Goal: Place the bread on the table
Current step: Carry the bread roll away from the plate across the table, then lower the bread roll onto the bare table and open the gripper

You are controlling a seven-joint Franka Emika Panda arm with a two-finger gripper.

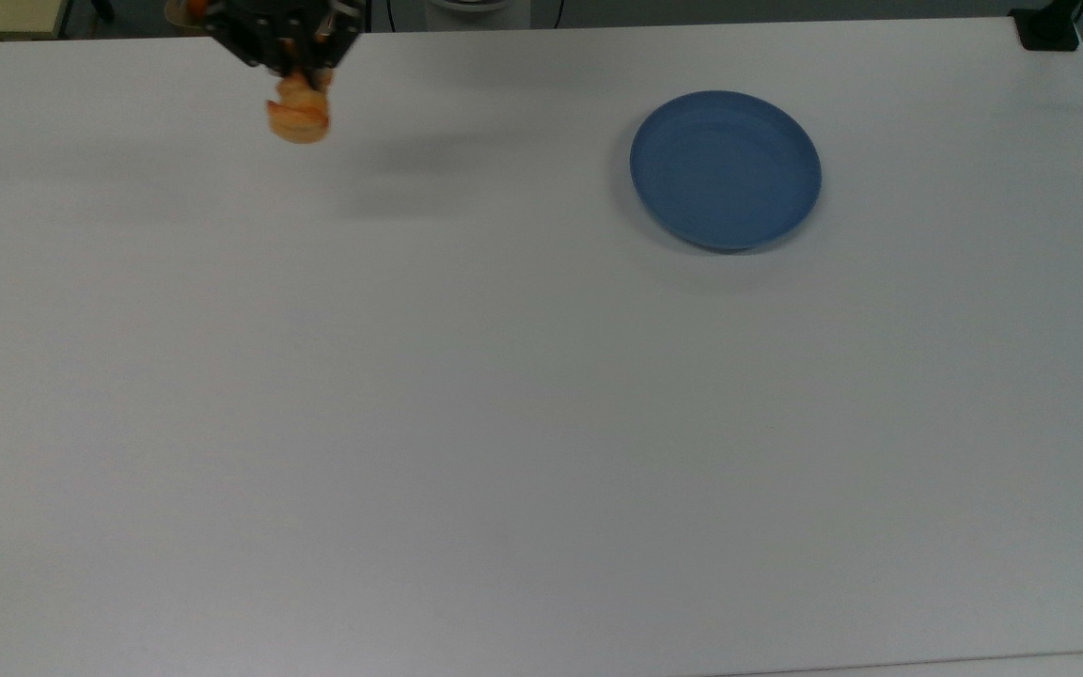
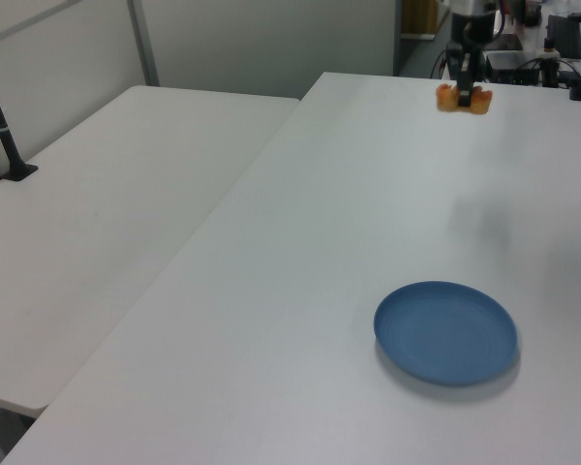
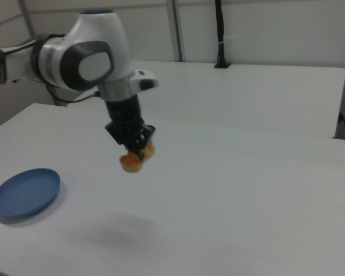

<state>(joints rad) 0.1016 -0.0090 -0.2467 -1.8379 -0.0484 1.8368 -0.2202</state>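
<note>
Bread point(image 1: 298, 120) is hanging pinched in the gripper point(image 1: 295, 89) near the far edge of the table point(image 1: 504, 423) in the top view, well apart from the blue plate point(image 1: 726, 169). In the left view it is riding high above the tabletop, so letting go from here risks a bounce or roll off that edge. In the right view the fingers are gripping only its upper part, so it may be slipping out early.

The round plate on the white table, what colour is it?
Plain blue; the round plate shows best in the top view.

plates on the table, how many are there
1: the blue plate sits bare on the table, toward the top view's right, far from the bread held in the gripper.
</note>
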